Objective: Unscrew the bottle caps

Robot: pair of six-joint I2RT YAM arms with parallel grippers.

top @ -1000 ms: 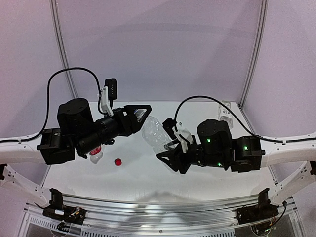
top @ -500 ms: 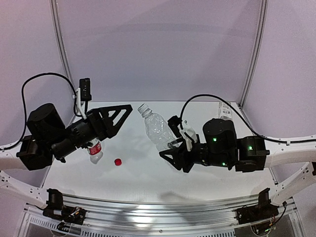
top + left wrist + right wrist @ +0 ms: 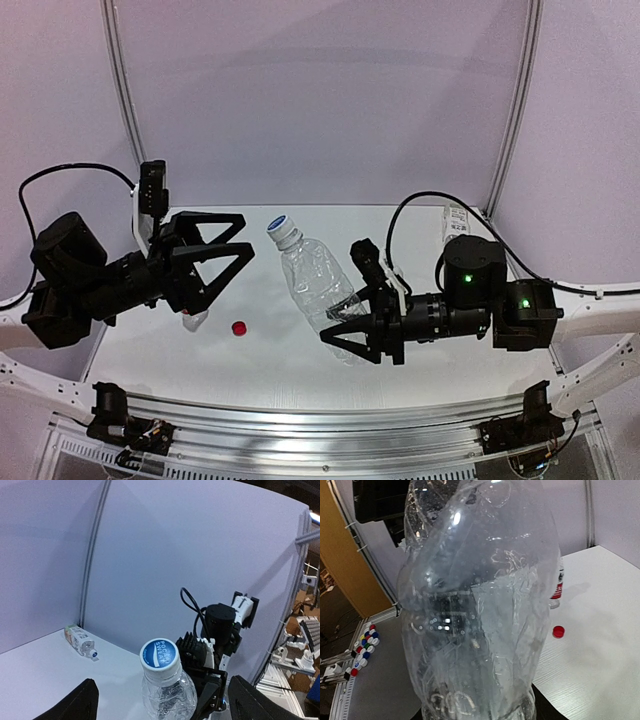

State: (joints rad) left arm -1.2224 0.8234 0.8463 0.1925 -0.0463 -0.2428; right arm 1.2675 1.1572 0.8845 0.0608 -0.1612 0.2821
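Note:
My right gripper [image 3: 352,326] is shut on the lower body of a clear, crumpled, unlabelled bottle [image 3: 315,285] and holds it tilted up off the table. Its white-and-blue cap [image 3: 282,228] is on the neck and points toward my left gripper [image 3: 244,236]. That gripper is open wide and empty, a short way left of the cap. In the left wrist view the cap [image 3: 160,656] sits between the two dark fingers [image 3: 77,704], apart from both. A loose red cap [image 3: 239,327] lies on the table. The red-labelled bottle [image 3: 193,319] lies partly hidden under my left gripper. The bottle [image 3: 475,605] fills the right wrist view.
A white-and-green-labelled bottle [image 3: 457,221] lies at the table's back right corner, also in the left wrist view [image 3: 80,640]. The right wrist view shows the red cap [image 3: 559,631] and several coloured caps [image 3: 364,649] beyond the table's left side. Walls enclose the back and sides.
My left arm has pulled back to the left from the bottle's neck and its jaws have opened wide. My right gripper has swung the bottle more upright, cap toward the left gripper.

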